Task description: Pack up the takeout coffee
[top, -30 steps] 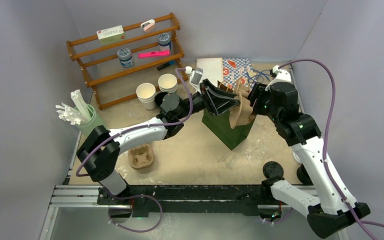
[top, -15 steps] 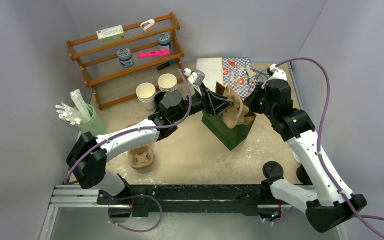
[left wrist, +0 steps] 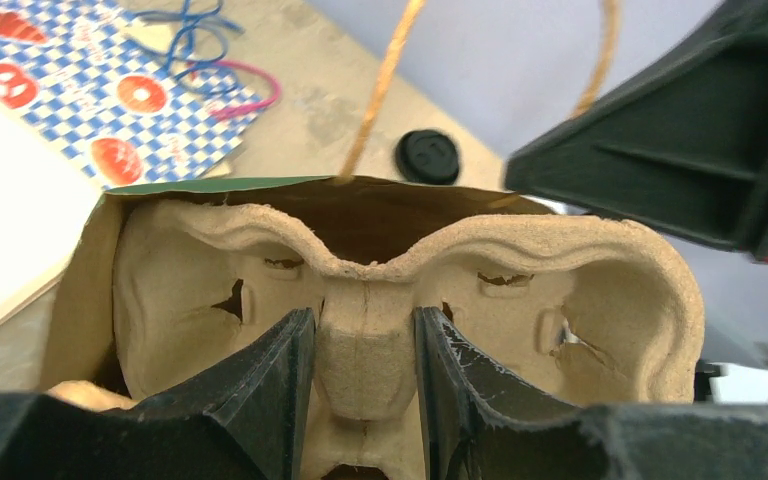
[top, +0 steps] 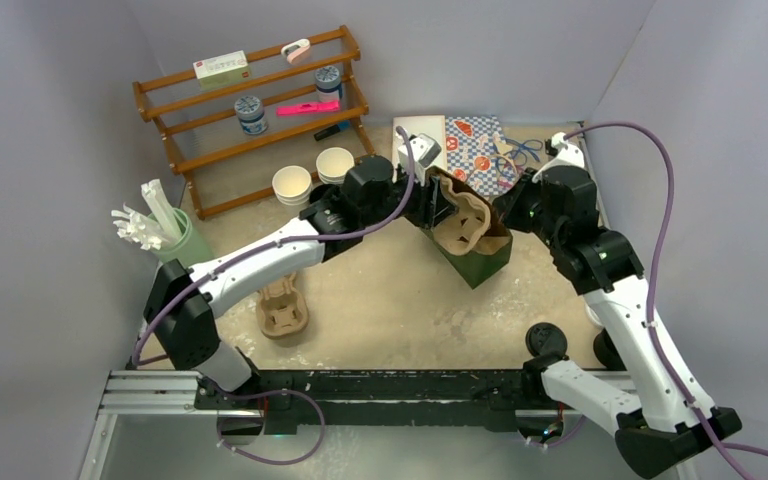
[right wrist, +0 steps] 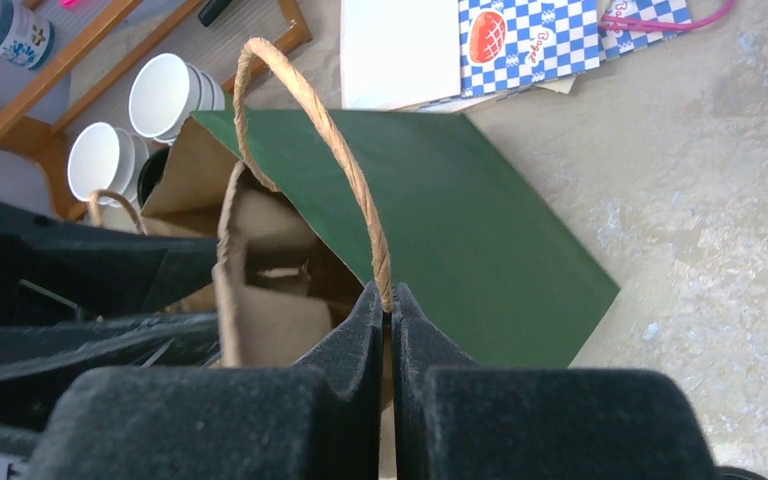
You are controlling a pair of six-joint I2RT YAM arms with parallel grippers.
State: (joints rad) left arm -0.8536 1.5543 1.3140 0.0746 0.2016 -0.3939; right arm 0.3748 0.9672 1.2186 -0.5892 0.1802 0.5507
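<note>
A dark green paper bag (top: 480, 262) stands at the middle of the table, tilted, mouth up. My left gripper (left wrist: 365, 325) is shut on the centre ridge of a brown pulp cup carrier (left wrist: 560, 300), which sits in the bag's mouth (top: 465, 222). My right gripper (right wrist: 387, 292) is shut on the bag's twine handle (right wrist: 310, 100) at the bag's right side (top: 508, 205). A round black lid (top: 545, 338) lies front right, also seen beyond the bag (left wrist: 427, 155). I cannot tell whether it tops the takeout coffee.
A wooden shelf (top: 250, 110) stands back left, with two open white-lined cups (top: 292, 185) in front. A second pulp carrier (top: 282, 312) lies front left, near a green holder of white utensils (top: 175, 240). Checked paper (top: 475, 145) lies behind the bag.
My left arm has moved down and pushed the carrier into the bag's mouth. My right gripper has closed on the twine handle.
</note>
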